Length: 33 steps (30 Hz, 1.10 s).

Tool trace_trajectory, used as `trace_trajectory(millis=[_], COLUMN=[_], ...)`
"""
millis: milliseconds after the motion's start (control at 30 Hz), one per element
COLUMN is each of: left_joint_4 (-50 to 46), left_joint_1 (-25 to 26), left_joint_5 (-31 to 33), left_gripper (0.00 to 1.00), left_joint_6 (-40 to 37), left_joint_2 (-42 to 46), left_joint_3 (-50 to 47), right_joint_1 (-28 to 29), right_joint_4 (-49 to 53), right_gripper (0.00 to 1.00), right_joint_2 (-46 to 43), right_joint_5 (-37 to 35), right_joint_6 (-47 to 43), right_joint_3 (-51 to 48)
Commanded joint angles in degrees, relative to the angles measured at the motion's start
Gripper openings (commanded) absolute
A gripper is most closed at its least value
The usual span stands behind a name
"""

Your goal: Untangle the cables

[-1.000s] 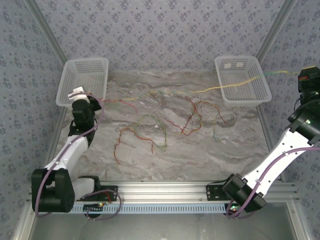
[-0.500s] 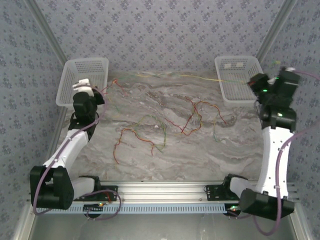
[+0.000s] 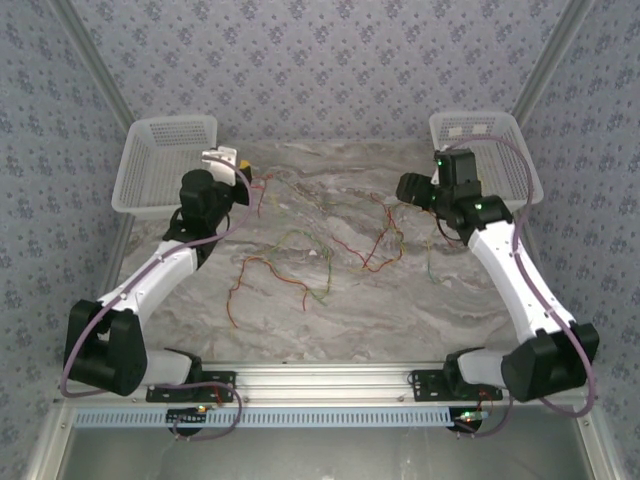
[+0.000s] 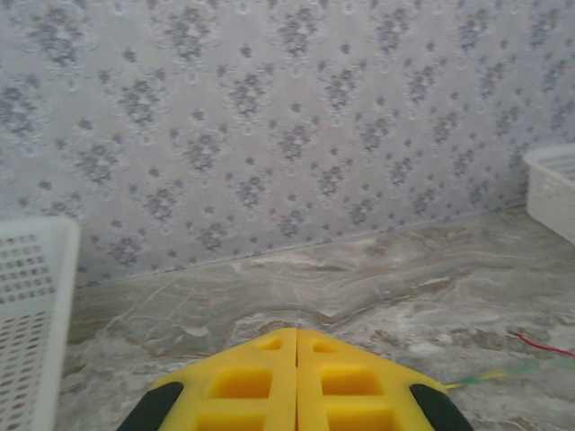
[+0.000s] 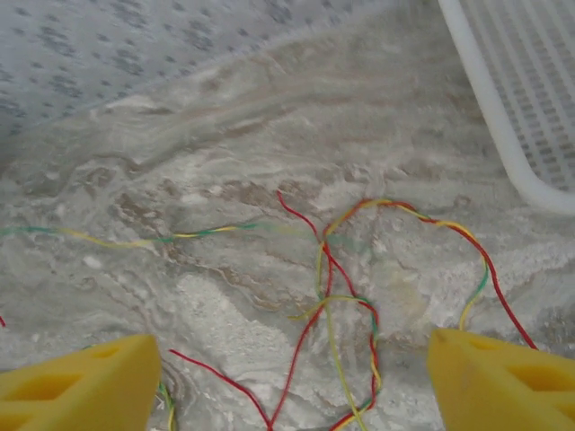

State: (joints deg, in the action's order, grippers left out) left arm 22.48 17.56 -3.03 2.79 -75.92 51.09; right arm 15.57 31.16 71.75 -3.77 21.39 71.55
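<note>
Thin red, yellow and green cables lie tangled on the marble table, and a red-orange one loops to the left of them. My right gripper hovers open over the tangle, its yellow fingers wide apart with nothing between them. A yellow-green cable runs off to the left. My left gripper is beside the left basket with its yellow fingers pressed together. A thin yellow-green cable trails out from under them on the right.
A white basket stands at the back left and another at the back right, the latter partly behind my right arm. Patterned walls close in the table at the back and sides. An aluminium rail runs along the near edge.
My right gripper opened, let go of the stretched yellow-green cable and swung left from the right basket to above the tangle. My left gripper moved right, away from the left basket.
</note>
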Motion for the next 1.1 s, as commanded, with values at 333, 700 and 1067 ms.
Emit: trace_trajectory(millis=[333, 700, 1067], left_joint_4=[0.5, 1.4, -7.2], left_joint_1=[0.6, 0.6, 0.7], left_joint_5=[-13.2, -13.8, -3.0], left_gripper=[0.00, 0.00, 0.00], left_joint_6=[-0.9, -0.7, -1.8], left_joint_2=[1.7, 1.5, -1.2], left_joint_3=[4.2, 5.0, 8.1], right_joint_1=[4.1, -2.9, -5.9], right_joint_4=[-17.6, 11.8, 48.4], right_gripper=[1.00, 1.00, 0.95], right_joint_2=[-16.8, -0.5, 24.5], right_joint_5=[18.9, 9.7, -20.6], right_joint_6=[-29.3, -1.9, -3.6], right_joint_3=[-4.4, 25.5, 35.4])
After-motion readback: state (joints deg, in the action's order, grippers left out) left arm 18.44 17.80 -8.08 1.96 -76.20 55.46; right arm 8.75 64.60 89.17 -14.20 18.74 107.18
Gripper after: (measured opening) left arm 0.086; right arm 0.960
